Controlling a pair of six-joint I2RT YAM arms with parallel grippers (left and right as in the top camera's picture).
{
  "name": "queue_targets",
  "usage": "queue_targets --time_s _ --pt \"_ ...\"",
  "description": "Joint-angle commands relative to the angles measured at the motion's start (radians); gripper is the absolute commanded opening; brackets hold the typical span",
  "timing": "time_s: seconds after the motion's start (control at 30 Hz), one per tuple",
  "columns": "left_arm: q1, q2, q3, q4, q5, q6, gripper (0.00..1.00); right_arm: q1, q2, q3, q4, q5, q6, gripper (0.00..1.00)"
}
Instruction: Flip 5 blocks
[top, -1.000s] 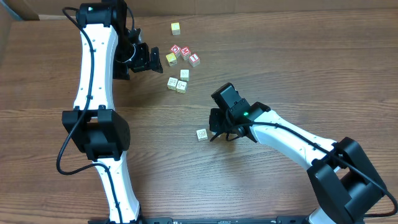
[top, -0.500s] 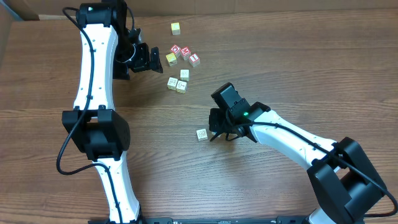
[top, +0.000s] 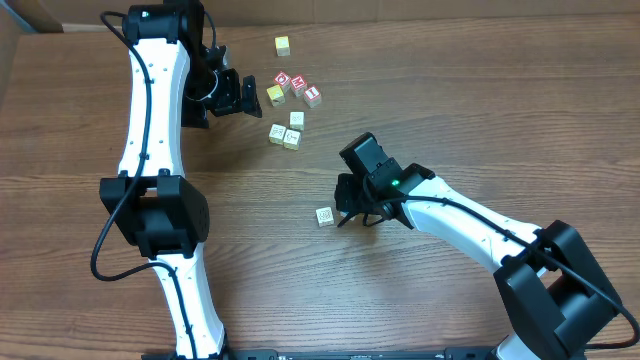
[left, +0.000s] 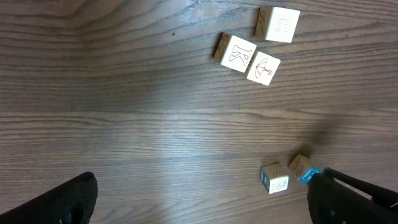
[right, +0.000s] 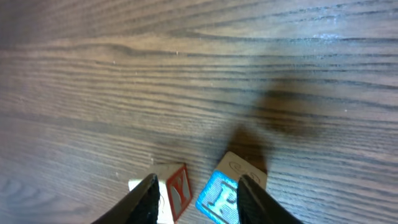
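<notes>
Right wrist view shows the right gripper (right: 198, 188) part open, straddling the blue-P block (right: 217, 204) on the grained wooden table (right: 199, 74), likely to tip it over. I cannot tell if it pinches. The left gripper (top: 248, 97) hangs wide open and empty, near 3 pale, sharp-edged blocks (top: 291, 139).

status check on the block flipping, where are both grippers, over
Left gripper open, near the cream blocks. Right gripper straddles the blue-faced block, grip unclear. Red-lettered block crowds in beside it.
</notes>
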Motion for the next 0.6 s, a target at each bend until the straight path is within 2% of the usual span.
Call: queue_targets --time_s 0.0,0.27,0.57 --pt "0.005 0.007 0.015 0.002 -0.005 -0.007 1.0 0.002 0.001 0.054 -0.027 -0.011 -0.021 0.45" --pt "0.005 0.007 0.015 0.001 -0.005 -0.007 1.0 0.002 0.001 0.188 -0.154 -0.011 -0.034 0.61" --pt "0.005 0.007 0.015 0.001 -0.005 -0.007 1.0 0.002 0.001 0.344 -0.269 -0.011 -0.034 0.71"
